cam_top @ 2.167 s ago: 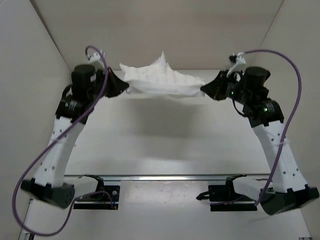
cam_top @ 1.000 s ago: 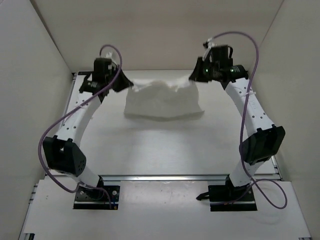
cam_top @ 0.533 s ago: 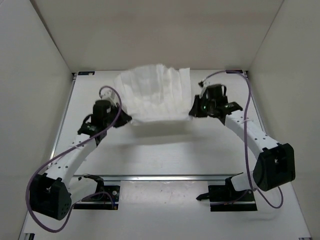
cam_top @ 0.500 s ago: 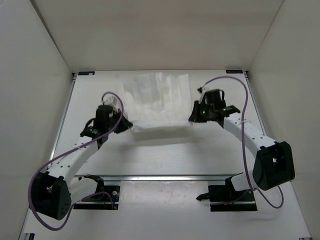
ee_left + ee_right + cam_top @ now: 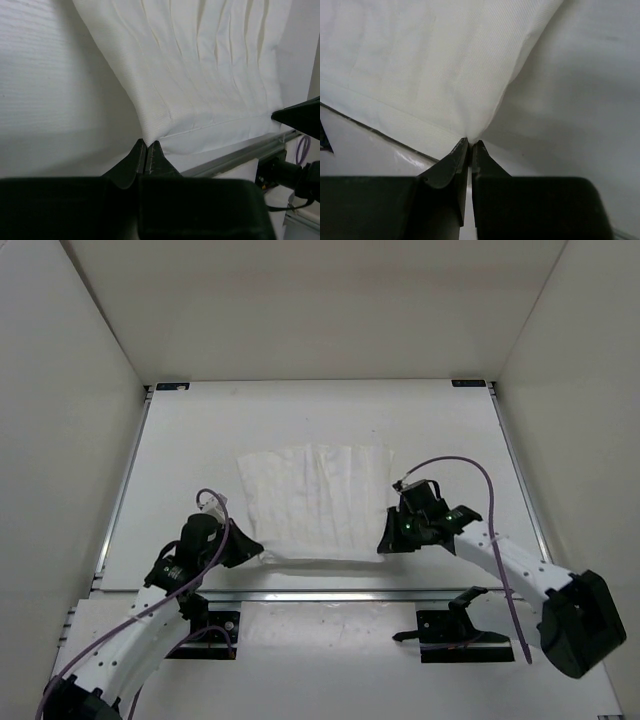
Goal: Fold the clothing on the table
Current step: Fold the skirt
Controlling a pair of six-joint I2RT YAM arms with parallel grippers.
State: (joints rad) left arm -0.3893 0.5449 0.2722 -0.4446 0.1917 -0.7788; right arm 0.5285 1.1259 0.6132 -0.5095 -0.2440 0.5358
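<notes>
Pinching clothing point(image 5: 315, 502) near corners | left gripper point(image 5: 147, 146) | right gripper point(image 5: 470, 143) | spread between

Right gripper point(image 5: 470, 146) pinches the clothing's point(image 5: 435, 65) corner.

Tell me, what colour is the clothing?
The clothing is white with lengthwise pleats; left wrist view shows it best.

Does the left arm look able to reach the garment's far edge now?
Probably not yet: the left gripper is shut on the garment at its near-left corner. Nothing blocks the way, but it must let go first.
</notes>
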